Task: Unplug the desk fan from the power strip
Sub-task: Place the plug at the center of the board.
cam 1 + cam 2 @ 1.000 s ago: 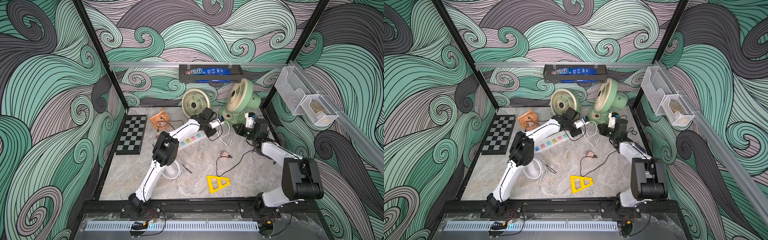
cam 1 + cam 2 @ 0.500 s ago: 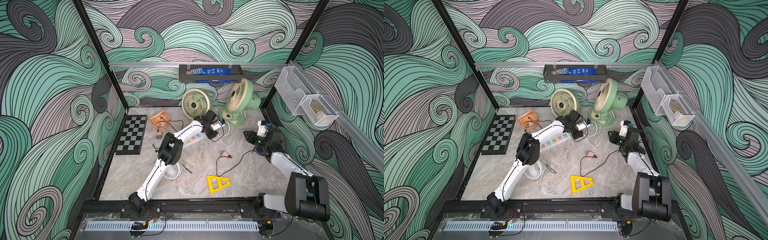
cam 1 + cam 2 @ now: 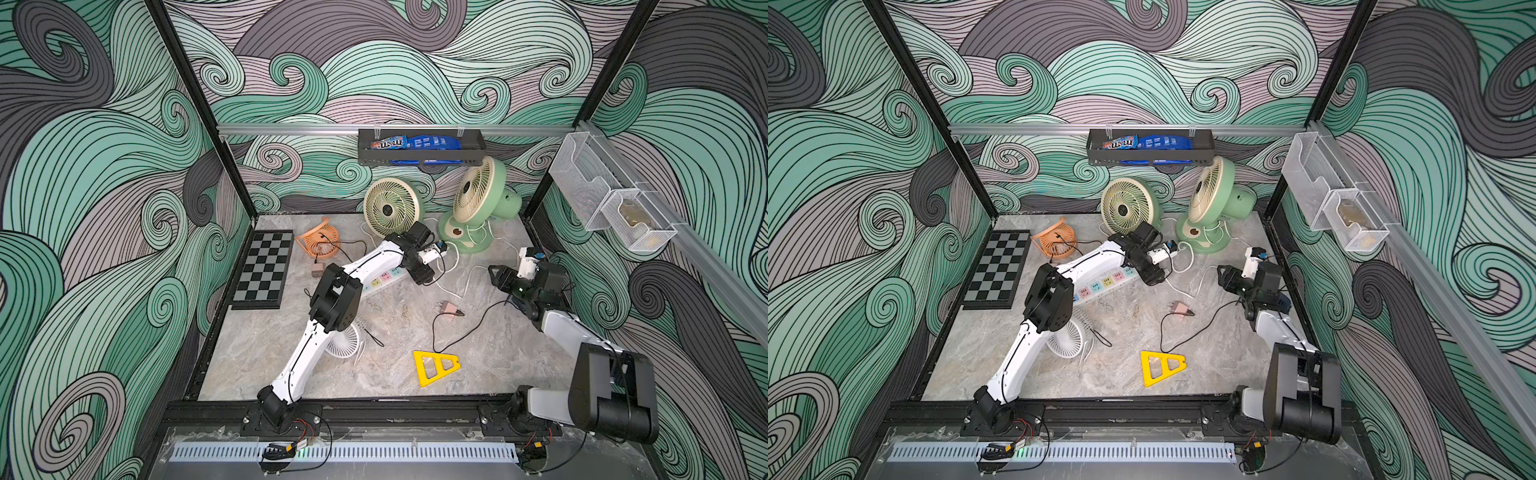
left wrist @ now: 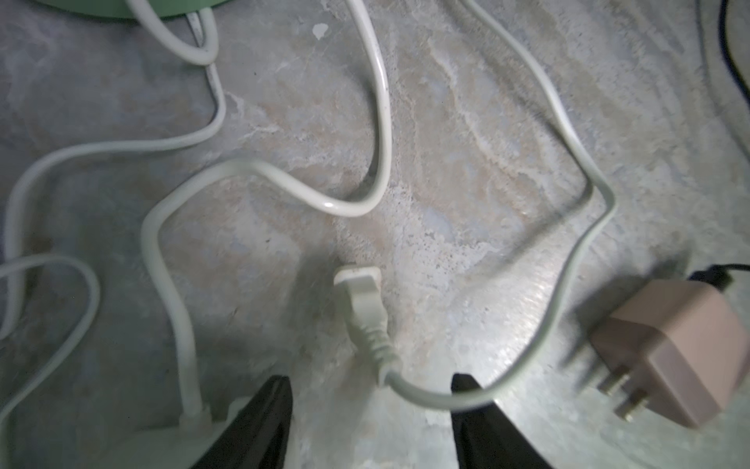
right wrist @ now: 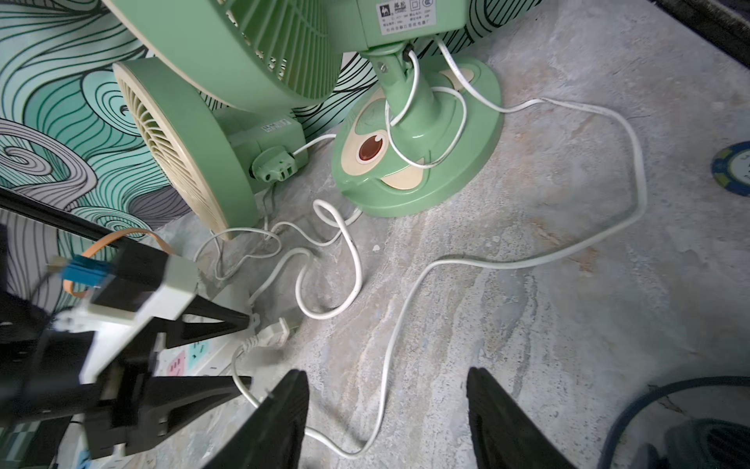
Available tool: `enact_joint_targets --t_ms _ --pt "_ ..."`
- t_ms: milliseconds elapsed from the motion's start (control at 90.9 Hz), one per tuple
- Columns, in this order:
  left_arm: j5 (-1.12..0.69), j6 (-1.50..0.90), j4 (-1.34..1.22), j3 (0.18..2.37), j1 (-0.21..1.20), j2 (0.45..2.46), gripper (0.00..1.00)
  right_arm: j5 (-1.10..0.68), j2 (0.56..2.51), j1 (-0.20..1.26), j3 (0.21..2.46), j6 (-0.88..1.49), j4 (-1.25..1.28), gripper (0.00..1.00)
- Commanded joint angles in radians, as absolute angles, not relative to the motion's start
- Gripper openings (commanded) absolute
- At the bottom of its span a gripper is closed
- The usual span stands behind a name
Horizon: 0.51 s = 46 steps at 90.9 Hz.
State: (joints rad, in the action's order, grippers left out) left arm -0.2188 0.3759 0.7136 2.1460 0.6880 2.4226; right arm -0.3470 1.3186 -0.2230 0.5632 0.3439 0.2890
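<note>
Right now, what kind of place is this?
Probably a staged robot test cell: wave-print walls on a black frame, left arm and right arm bolted to a front rail, desk fans as props.

Chessboard (image 3: 263,266), yellow triangle (image 3: 420,368), pink adapter (image 3: 446,307).

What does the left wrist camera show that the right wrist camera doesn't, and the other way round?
Only the left wrist view shows the pink adapter, prongs bare, on the marble. Only the right wrist view shows the round green fan, the pastel sockets of the power strip, and a blue chip. Both show the white plug lying loose off the strip, its cord, part of the tall green fan, and that view's own gripper open: the left gripper, the right gripper.
</note>
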Motion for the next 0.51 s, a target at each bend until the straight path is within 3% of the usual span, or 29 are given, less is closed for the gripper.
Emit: enact_joint_targets --t_ms 0,286,495 --pt "-0.206 0.358 0.698 2.072 0.670 2.269 0.72 -0.314 1.292 -0.226 0.526 0.319 0.387 0.69" --pt "-0.234 0.297 0.569 1.777 0.560 2.001 0.98 -0.259 1.254 -0.226 0.409 0.283 0.578 0.78" --pt "-0.331 0.191 0.416 1.485 0.396 1.781 0.99 -0.225 1.238 -0.224 0.336 0.278 0.711 0.81"
